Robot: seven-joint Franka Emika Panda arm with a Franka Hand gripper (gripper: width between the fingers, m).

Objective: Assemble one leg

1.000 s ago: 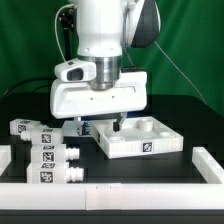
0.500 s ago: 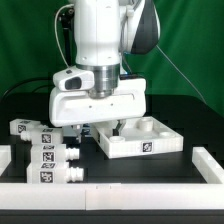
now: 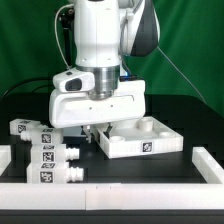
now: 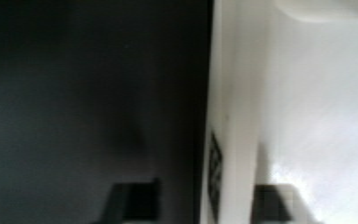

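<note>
Four short white legs with black-and-white tags lie on the black table at the exterior view's left: one, one (image 3: 28, 128), one (image 3: 50, 152) and one (image 3: 55, 173). None of them shows in the wrist view. The wide white panel (image 3: 140, 138) with round sockets lies in the middle. My gripper (image 3: 100, 127) is low over the panel's left edge, close to the legs. In the wrist view the gripper (image 4: 210, 203) is partly open, and its fingers (image 4: 137, 200) stand either side of the panel's edge wall (image 4: 233, 120), closing on it. It holds nothing.
A low white rail (image 3: 110, 190) runs along the table's front, with raised ends at the exterior view's left (image 3: 5, 157) and right (image 3: 207, 162). A green curtain hangs behind.
My gripper has come down and shifted slightly toward the exterior view's left, so its fingers now straddle the panel's left edge. The legs and the panel have not moved.
</note>
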